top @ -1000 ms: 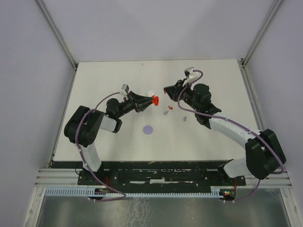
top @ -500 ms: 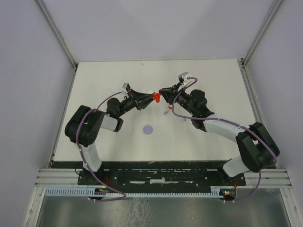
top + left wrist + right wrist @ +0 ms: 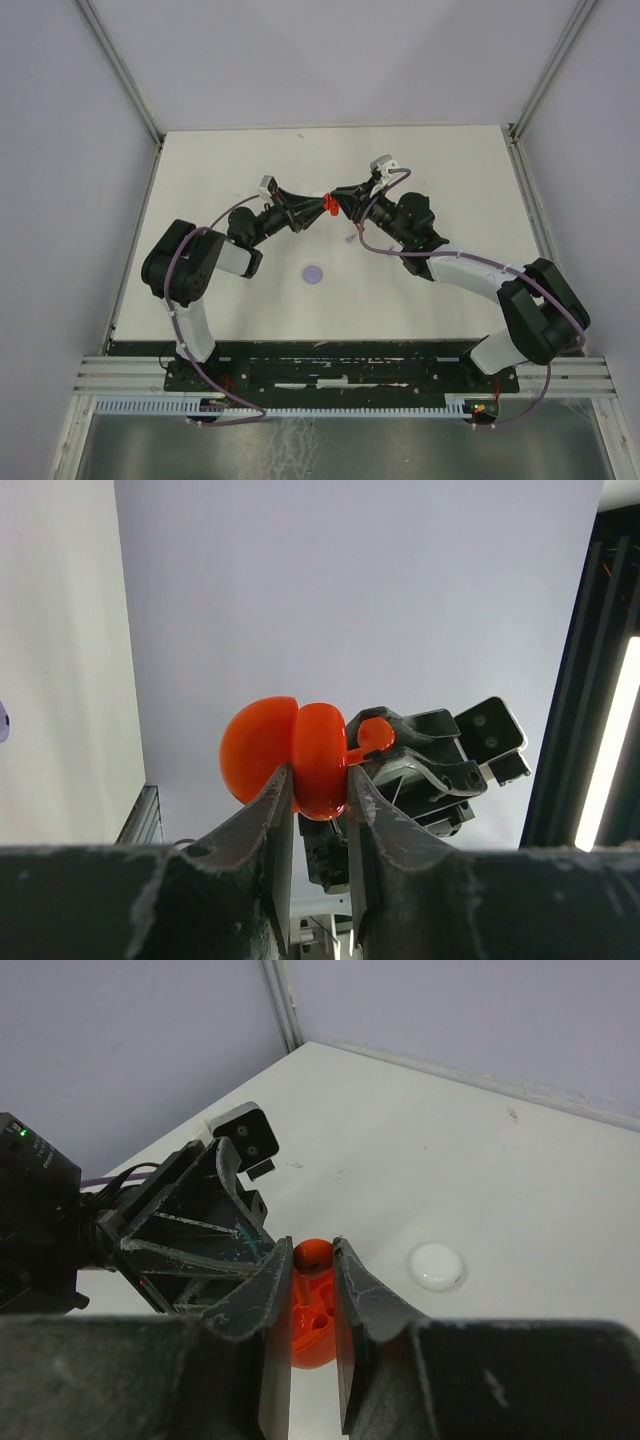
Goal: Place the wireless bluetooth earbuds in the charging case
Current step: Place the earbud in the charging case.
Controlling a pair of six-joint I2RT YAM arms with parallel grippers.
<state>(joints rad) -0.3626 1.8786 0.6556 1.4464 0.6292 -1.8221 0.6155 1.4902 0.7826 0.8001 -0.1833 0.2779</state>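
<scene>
Hovering well above table, both grippers meet tip to tip | left gripper clamped on open red charging case | right gripper, just right of case, fingers pinched on red earbud | earbud at case's open face, long axis seemingly aimed into it; right arm likely makes the push; seating unclear

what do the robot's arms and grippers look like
The left arm and right arm have bulky black joints and white link shells. A pale purple cable loops along each, and a small white camera box sits at each wrist. The left gripper and right gripper have dark, flat, tapering, scuffed fingers.
</scene>
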